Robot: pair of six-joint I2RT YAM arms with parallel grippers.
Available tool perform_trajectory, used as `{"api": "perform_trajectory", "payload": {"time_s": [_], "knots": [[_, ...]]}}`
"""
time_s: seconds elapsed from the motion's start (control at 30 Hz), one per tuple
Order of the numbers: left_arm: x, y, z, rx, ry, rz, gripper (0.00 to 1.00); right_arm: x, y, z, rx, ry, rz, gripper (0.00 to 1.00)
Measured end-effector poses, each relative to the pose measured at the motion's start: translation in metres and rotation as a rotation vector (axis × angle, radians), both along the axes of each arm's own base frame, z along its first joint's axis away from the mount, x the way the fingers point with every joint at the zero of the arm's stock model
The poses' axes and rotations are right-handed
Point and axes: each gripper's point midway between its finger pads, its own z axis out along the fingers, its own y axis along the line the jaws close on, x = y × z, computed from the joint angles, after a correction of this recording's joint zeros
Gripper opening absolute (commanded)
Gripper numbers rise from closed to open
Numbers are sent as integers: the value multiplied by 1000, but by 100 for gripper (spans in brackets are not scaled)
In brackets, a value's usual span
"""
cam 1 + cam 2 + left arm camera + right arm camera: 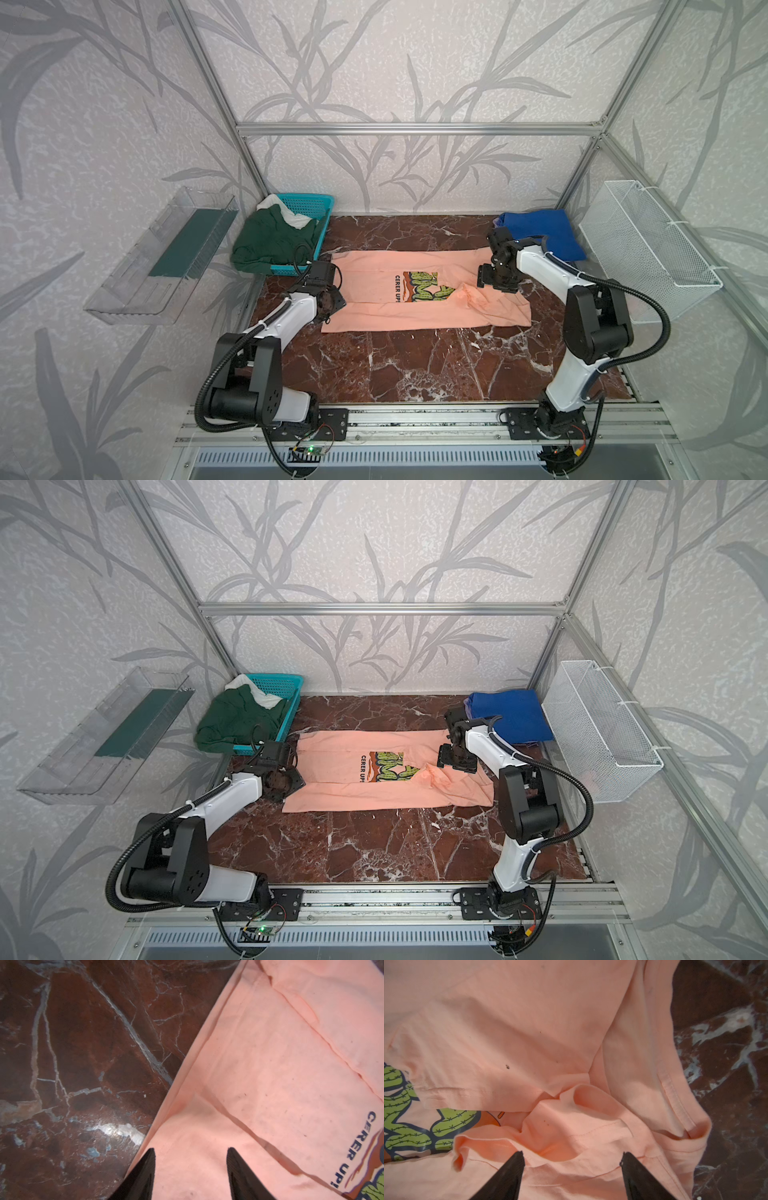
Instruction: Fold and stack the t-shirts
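A peach-pink t-shirt lies across the marble table as a long band, its long sides folded in and its cactus print and "CERER UP!" showing. My left gripper hovers open over the shirt's left end, with nothing between its fingers. Open too, my right gripper hangs above the rumpled sleeve folds at the right end. A folded royal blue t-shirt lies at the back right. Dark green and white t-shirts spill from the teal basket.
A clear plastic bin hangs on the left wall and a white wire basket on the right wall. Bare marble stretches from the pink shirt to the front rail. Aluminium frame posts stand at the back corners.
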Motion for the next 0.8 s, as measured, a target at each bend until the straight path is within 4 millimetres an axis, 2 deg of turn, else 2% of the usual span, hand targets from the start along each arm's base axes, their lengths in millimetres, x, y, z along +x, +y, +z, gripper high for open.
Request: {"api": "perform_trajectory", "payload": {"time_s": [0.17, 0.27, 0.4, 0.57, 0.8], "knots": [[2, -11, 18, -32, -80, -50, 68, -2, -4, 1, -19, -1, -4, 76], [5, -31, 25, -43, -117, -116, 69, -4, -5, -2, -25, 7, -6, 75], [13, -73, 31, -54, -133, -247, 69, -13, -9, -11, -26, 38, -10, 70], [39, -129, 44, -79, -188, -386, 68, -19, -8, -18, -8, 58, -16, 61], [67, -196, 41, -108, -196, -548, 67, -13, -3, -29, 17, 63, -19, 33]]}}
